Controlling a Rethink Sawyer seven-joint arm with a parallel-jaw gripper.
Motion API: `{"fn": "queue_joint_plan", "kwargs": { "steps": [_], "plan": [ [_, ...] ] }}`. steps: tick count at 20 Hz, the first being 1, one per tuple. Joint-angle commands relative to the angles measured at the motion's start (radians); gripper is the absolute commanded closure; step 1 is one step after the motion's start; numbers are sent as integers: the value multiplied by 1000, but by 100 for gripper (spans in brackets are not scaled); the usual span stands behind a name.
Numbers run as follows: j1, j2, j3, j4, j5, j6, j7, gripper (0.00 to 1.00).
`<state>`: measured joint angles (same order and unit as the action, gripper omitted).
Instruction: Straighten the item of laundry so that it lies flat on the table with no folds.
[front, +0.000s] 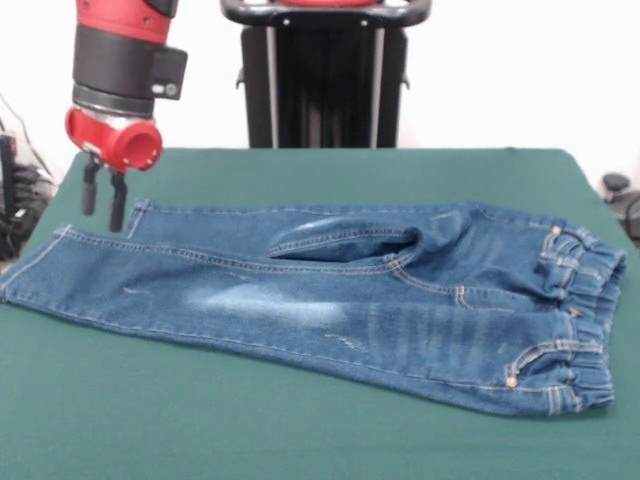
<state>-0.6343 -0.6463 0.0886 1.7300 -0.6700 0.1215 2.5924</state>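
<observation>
You have the jeans (330, 300) spread across the green table (300, 440), waistband at the right edge, leg cuffs reaching the left edge. A fold sits near the crotch. Bare felt lies open near you. The gripper (104, 203) hangs just above the far-left cuff, almost fully open, grasping nothing.

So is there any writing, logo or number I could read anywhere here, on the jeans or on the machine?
None can be read.
Jeans: no label or print shows, only orange-tan stitching and rivets.
Arm above the end effector: plain red and black, with a small round mark on the black block too small to read.
Table: bare green, no text.
</observation>
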Motion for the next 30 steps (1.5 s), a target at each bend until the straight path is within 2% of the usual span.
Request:
{"fn": "queue_joint_plan", "kwargs": {
  "steps": [1, 14, 17, 24, 30],
  "plan": [
    [34, 87, 137, 132, -24, 100, -100, 0],
    [52, 78, 117, 189, 6, 101, -57, 0],
    [76, 82, 84, 190, -1, 91, -39, 0],
    [93, 162, 38, 143, -45, 34, -33, 0],
    [153, 231, -40, 94, -69, -25, 9, 0]
  ]
}}
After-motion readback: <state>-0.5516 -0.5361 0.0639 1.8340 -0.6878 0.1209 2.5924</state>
